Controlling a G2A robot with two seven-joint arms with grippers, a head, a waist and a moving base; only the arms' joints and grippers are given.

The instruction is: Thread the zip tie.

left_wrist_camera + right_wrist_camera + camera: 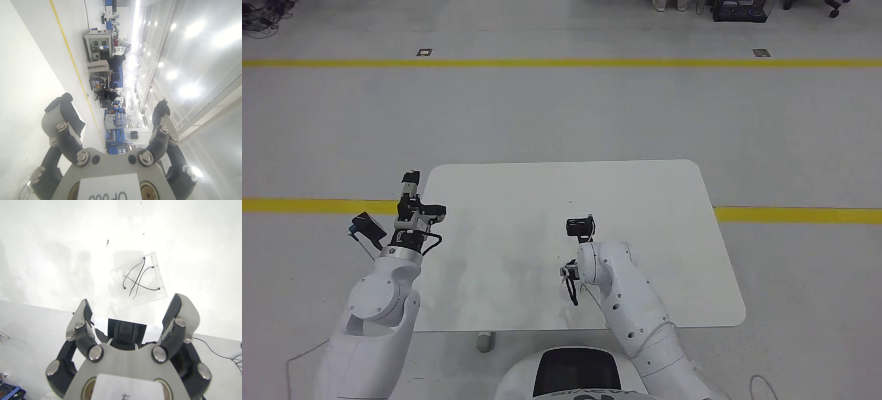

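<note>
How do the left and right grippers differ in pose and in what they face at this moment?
The left gripper points away toward distant workstations; the right gripper points down at the table. Nothing of the task lies before the left gripper; a clear tray of black zip ties lies before the right gripper. Both are open and hold nothing.

Left gripper (pixel 113 101): grey metal palm plate, black linkages, silver screws (pixel 82 155) at each pivot, black-tipped fingers (pixel 66 111), and a white printed label (pixel 109 186) behind the claw. Right gripper (pixel 131 298): same build, with ribbed black pads (pixel 170 311). Behind each claw: glossy white left arm (pixel 377 300) and right arm (pixel 627 300).
</note>
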